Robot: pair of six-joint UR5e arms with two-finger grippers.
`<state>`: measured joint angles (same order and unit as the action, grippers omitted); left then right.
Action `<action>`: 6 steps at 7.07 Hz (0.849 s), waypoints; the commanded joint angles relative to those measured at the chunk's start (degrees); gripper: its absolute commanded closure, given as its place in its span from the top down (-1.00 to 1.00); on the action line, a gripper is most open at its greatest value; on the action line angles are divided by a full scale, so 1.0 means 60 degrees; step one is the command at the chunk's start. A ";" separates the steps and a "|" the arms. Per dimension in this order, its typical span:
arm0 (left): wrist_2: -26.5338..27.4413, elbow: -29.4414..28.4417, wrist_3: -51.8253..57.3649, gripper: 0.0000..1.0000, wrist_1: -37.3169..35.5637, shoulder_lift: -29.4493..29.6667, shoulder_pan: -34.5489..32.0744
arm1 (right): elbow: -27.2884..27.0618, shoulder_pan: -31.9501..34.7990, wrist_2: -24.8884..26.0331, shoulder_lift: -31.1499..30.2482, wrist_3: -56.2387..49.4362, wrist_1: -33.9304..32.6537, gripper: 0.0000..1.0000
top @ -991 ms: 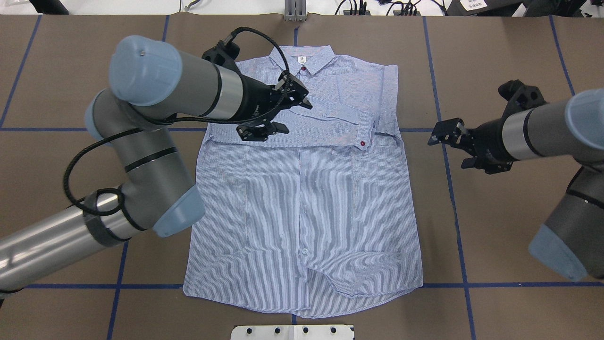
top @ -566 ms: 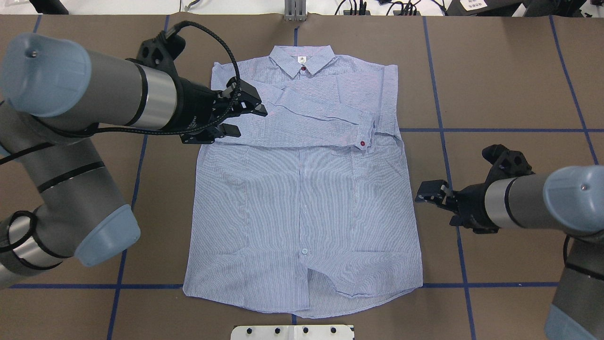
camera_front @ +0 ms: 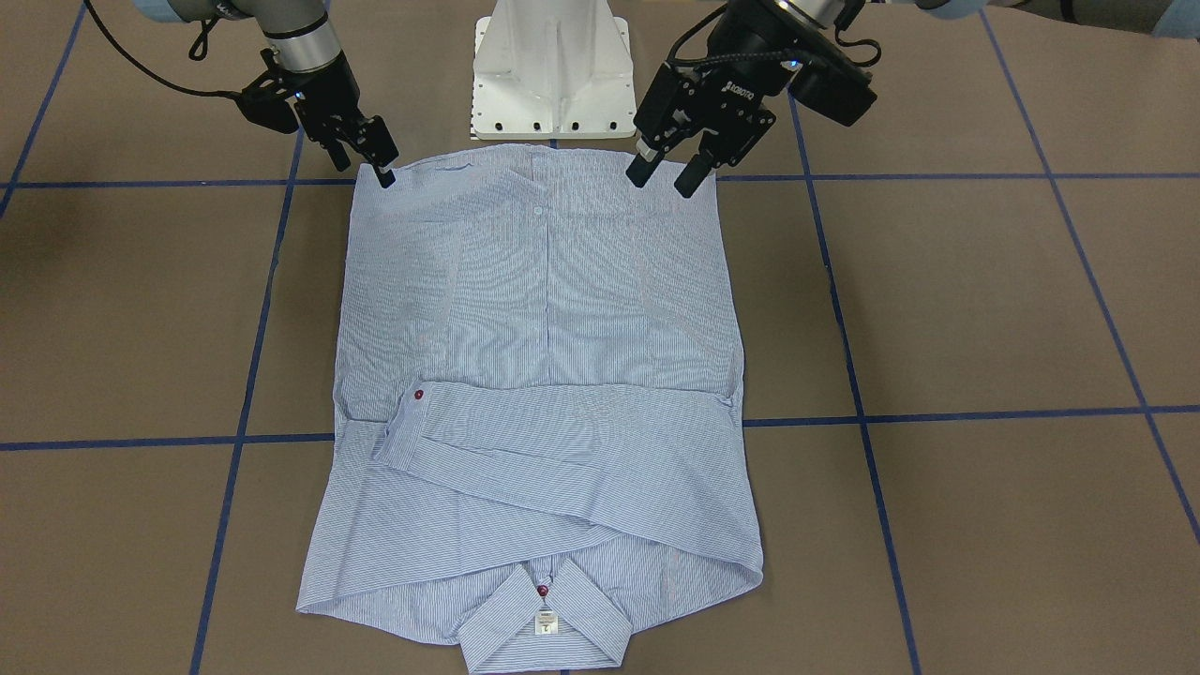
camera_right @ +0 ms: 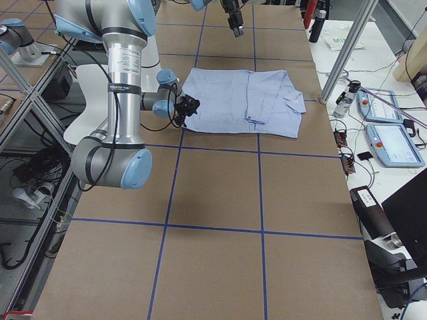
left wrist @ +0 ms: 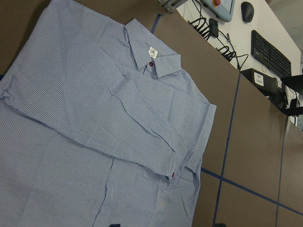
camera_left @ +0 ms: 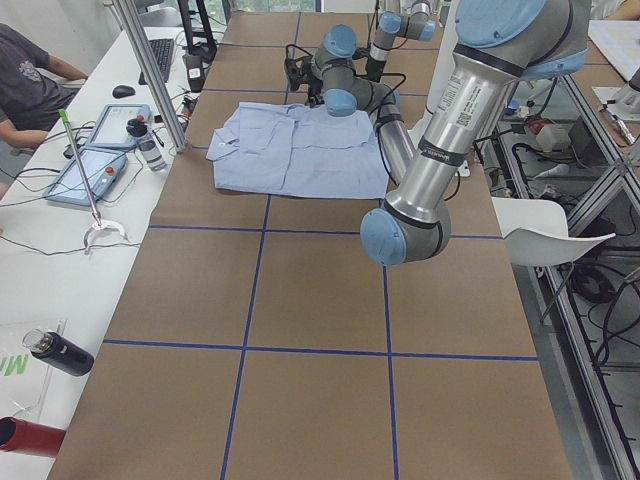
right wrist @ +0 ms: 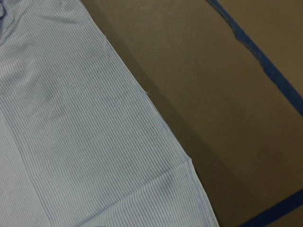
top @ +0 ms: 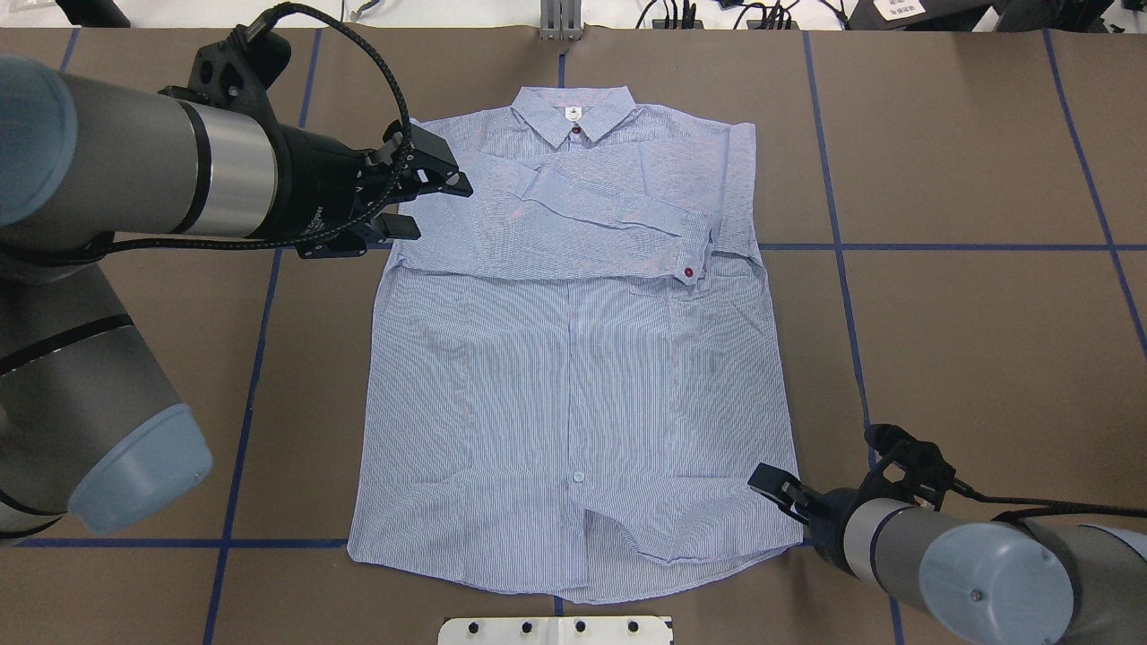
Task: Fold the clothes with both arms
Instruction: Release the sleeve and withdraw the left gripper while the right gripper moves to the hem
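Brown worktop (top: pixel 968 134), blue tape grid (top: pixel 941 246); shirt (top: pixel 573 376) flat at centre, sleeves folded across chest.

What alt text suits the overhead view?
A light blue-and-white striped button-up shirt lies flat on the brown table, sleeves folded across its chest. The left arm's black tool hangs open at the shirt's left edge; the right arm's black tool is by a hem corner.

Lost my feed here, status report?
Left hand open, empty. Right hand at shirt hem corner, grip unclear. Shirt flat, sleeve folded across chest. No obstruction seen.
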<state>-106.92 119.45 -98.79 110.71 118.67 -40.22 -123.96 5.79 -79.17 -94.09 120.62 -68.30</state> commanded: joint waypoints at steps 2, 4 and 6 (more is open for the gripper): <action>0.0242 0.0014 0.0001 0.45 -0.0053 -0.0018 0.0097 | 0.0093 -0.0555 0.0421 0.0023 0.0229 -0.0277 0.61; 0.0285 -0.0001 0.0001 0.45 -0.0053 -0.0032 0.0170 | 0.0167 -0.0555 0.0392 0.0022 0.0316 -0.0263 0.27; 0.0985 0.0014 0.0001 0.46 -0.0256 -0.0062 0.0534 | 0.0124 -0.0526 0.0377 0.0008 0.0361 -0.0263 -0.63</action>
<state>-103.45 119.51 -98.79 110.09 118.37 -38.41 -123.09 2.55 -76.86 -93.98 122.63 -69.88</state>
